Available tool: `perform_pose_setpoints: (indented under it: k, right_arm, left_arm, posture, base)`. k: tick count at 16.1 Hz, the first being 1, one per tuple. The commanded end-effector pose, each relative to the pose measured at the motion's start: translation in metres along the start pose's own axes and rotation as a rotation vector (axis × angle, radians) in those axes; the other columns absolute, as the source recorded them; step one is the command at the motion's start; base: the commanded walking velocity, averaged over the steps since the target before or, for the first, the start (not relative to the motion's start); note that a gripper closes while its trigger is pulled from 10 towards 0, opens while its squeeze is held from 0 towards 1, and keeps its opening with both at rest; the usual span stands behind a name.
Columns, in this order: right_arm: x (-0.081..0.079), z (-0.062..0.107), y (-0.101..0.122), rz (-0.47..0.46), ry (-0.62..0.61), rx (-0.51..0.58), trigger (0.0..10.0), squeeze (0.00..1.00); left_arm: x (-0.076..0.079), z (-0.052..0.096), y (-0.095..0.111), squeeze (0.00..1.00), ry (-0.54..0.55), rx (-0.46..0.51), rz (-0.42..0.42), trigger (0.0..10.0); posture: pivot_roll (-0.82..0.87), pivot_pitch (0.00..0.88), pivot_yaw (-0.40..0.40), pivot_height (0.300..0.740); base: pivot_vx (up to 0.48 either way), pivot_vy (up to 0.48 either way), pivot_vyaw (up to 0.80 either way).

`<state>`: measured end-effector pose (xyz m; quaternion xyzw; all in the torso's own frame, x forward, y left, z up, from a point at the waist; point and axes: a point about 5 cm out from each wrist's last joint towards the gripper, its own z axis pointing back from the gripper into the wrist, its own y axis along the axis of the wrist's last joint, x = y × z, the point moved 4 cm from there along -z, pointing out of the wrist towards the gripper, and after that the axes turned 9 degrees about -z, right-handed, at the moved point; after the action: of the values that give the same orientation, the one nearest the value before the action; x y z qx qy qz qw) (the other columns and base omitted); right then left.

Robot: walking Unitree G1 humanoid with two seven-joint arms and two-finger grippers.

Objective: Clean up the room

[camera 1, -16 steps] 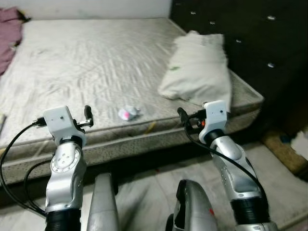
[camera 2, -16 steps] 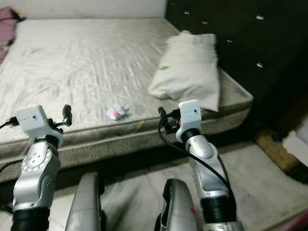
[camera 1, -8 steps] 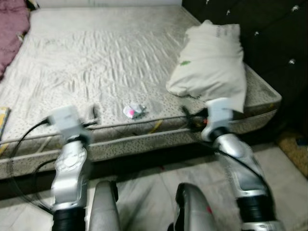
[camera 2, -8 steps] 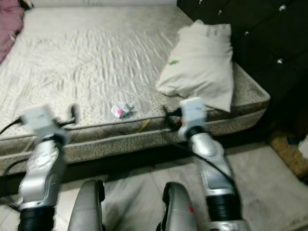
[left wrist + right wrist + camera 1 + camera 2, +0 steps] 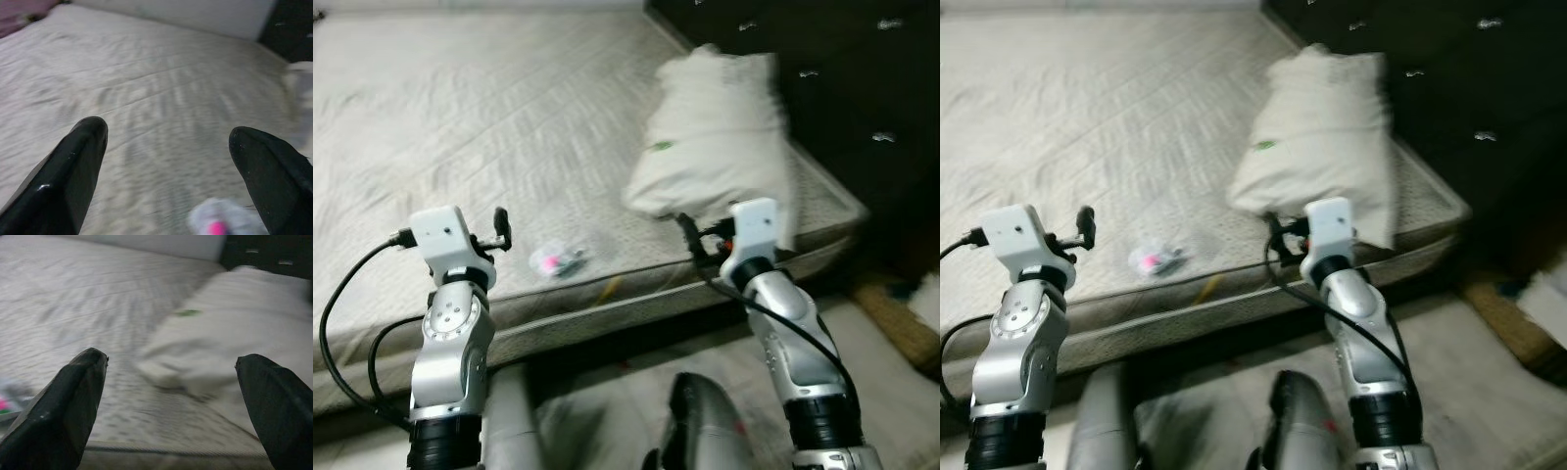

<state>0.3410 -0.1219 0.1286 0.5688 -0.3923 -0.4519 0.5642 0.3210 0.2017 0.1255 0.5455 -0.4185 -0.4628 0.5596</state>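
Mattress-wise, the big bare grey quilted mattress [image 5: 460, 127] took up most of the scene, with a plump off-white pillow [image 5: 715, 137] lying at its right end against the dark tufted headboard [image 5: 842, 88]. Both arms were raised near the mattress's front edge, left gripper [image 5: 171, 161] and right gripper [image 5: 171, 391], each with its black fingers spread wide and holding nothing. Smallest bit was a crumpled white-and-pink wrapper [image 5: 558, 261] sitting on the mattress near the front edge, between the two grippers and closer to the left one.
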Motion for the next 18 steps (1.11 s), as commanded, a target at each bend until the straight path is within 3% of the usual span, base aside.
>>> perform_pose_setpoints:
  k: [1,4,6,8,12,14,18]
  right_arm:
    - [0.001,-0.002,0.004,0.017,0.004,0.011,10.0,0.00]
    - [0.011,-0.006,0.005,0.017,-0.006,-0.001,10.0,0.00]
    - [0.023,-0.011,0.004,0.038,-0.041,-0.013,10.0,0.00]
    - [0.022,-0.014,0.005,0.023,-0.035,-0.021,10.0,0.00]
    - [0.027,-0.002,-0.013,-0.012,-0.064,-0.073,10.0,0.00]
    - [0.020,0.000,-0.025,-0.032,-0.034,-0.125,10.0,0.00]
    - [0.001,0.003,-0.031,-0.026,0.057,-0.149,10.0,0.00]
  left_arm:
    - [-0.004,0.000,0.001,0.00,0.009,-0.002,-0.011,10.0]
    - [-0.012,0.000,-0.001,0.00,0.048,0.003,-0.035,10.0]
    - [-0.005,-0.001,-0.003,0.00,0.026,-0.005,-0.023,10.0]
    - [0.001,-0.003,0.003,0.00,0.000,0.012,-0.024,10.0]
    - [0.003,0.003,-0.007,0.00,-0.016,-0.025,-0.022,10.0]
    - [0.009,0.007,-0.015,0.00,-0.025,-0.051,-0.009,10.0]
    - [0.012,0.013,-0.019,0.00,-0.026,-0.074,-0.005,10.0]
  posture:
    - [0.02,0.019,-0.060,0.555]
    - [0.02,0.007,-0.054,0.555]
    - [0.02,0.000,-0.050,0.555]
    - [0.01,0.007,-0.048,0.555]
    - [0.01,0.041,-0.044,0.555]
    - [0.03,0.047,-0.079,0.555]
    - [0.04,0.085,-0.073,0.540]
  base:
    - [0.000,0.000,0.80]
    - [0.000,0.000,0.64]
    - [0.000,0.000,0.70]
    - [0.000,0.000,0.38]
    - [0.000,0.000,0.00]
    - [0.000,0.000,0.00]
    - [0.000,0.000,0.00]
